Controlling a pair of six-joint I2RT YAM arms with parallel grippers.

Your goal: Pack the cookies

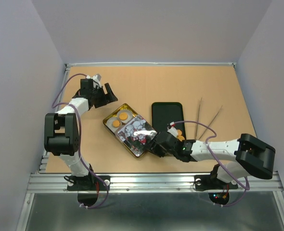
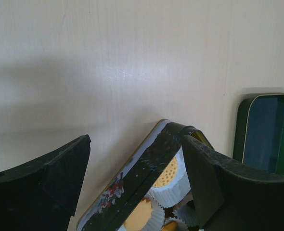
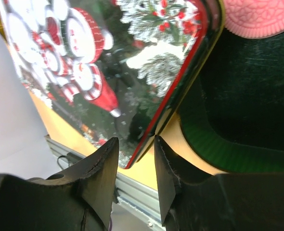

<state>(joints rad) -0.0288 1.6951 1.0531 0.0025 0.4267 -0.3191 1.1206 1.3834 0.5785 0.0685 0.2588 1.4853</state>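
Round orange-brown cookies [image 1: 124, 115] sit in white paper cups in an open gold tin [image 1: 109, 120]. They also show in the left wrist view [image 2: 168, 171]. A Christmas-printed lid [image 1: 137, 134] lies tilted over the tin's near part. My right gripper [image 1: 154, 143] is part open at the lid's [image 3: 108, 72] near corner rim, its fingers [image 3: 103, 163] on either side. A pink cookie [image 3: 262, 17] and orange cookies [image 1: 179, 134] lie in the black tray [image 1: 167, 115]. My left gripper [image 1: 107, 95] is open and empty at the tin's far corner [image 2: 180, 130].
Two thin sticks [image 1: 200, 110] lie on the table right of the tray. The tray's green rim [image 3: 214, 149] sits just right of my right fingers. The metal rail [image 1: 156, 180] runs along the table's near edge.
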